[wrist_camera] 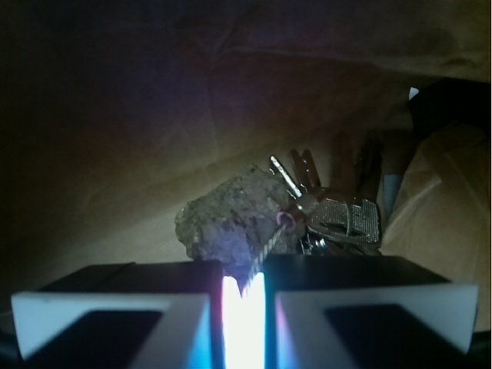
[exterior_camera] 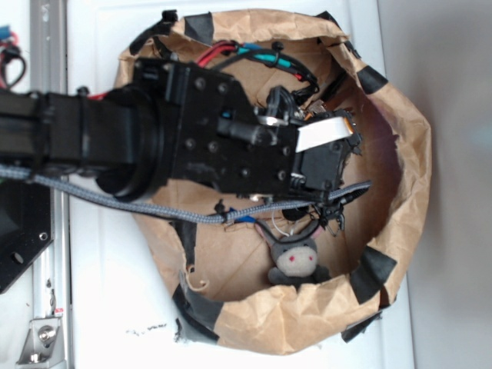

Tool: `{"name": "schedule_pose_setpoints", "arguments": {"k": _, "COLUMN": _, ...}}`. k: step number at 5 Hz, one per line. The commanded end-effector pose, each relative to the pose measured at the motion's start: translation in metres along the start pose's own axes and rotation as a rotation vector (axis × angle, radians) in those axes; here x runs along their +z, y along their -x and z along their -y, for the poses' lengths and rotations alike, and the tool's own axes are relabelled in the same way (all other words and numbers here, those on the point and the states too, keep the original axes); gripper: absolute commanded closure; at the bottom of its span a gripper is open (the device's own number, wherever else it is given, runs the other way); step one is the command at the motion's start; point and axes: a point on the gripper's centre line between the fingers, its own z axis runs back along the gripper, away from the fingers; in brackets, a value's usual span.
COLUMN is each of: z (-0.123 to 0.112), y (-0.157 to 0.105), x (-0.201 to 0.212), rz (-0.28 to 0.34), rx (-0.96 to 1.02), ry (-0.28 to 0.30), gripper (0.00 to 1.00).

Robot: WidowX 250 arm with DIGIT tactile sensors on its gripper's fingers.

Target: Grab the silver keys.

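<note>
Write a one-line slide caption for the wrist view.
Gripper nearly closed on the wire ring of the silver keys, beside a brown rock-like chunk in the paper bag.

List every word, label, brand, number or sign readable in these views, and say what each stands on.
None can be read.
Keys: the flat heads show embossed relief, too blurred to make out.
Rock, donkey, paper bag, gripper: no text shows.
</note>
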Motion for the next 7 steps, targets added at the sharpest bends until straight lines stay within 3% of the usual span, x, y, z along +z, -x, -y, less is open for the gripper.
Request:
{"name": "schedule_pose_setpoints", "arguments": {"k": 1, "z": -0.005, "y": -0.02, "x": 0.026, "rz": 0.077, "rx": 0.006, "ry": 0.026, "gripper": 1.0}}
{"name": "schedule_pose_setpoints", "arguments": {"k": 2, "z": -0.007, "y": -0.022, "x": 0.031, "rz": 0.079, "rx": 0.016, "ry": 0.026, "gripper": 1.0}}
{"name": "schedule_pose_setpoints", "arguments": {"k": 3, "z": -0.003, "y": -0.019, "x": 0.067, "rz": -0.062, "rx": -0.066, "ry": 0.063, "gripper": 1.0}}
{"name": "schedule_pose_setpoints", "arguments": {"k": 4, "z": -0.002, "y": -0.011, "x": 0.121, "rz": -0.153, "rx": -0.217, "ry": 0.184, "gripper": 1.0}}
{"name": "schedule_pose_setpoints", "arguments": {"k": 5, "z": -0.01, "y": -0.003, "x": 0.151, "rz": -0.13, "rx": -0.272, "ry": 0.235, "gripper": 1.0}}
{"name": "schedule_pose_setpoints", "arguments": {"k": 7, "z": -0.013, "y": -0.005, "x": 0.147, "rz": -0.164, "rx": -0.242, "ry": 0.168, "gripper": 1.0}}
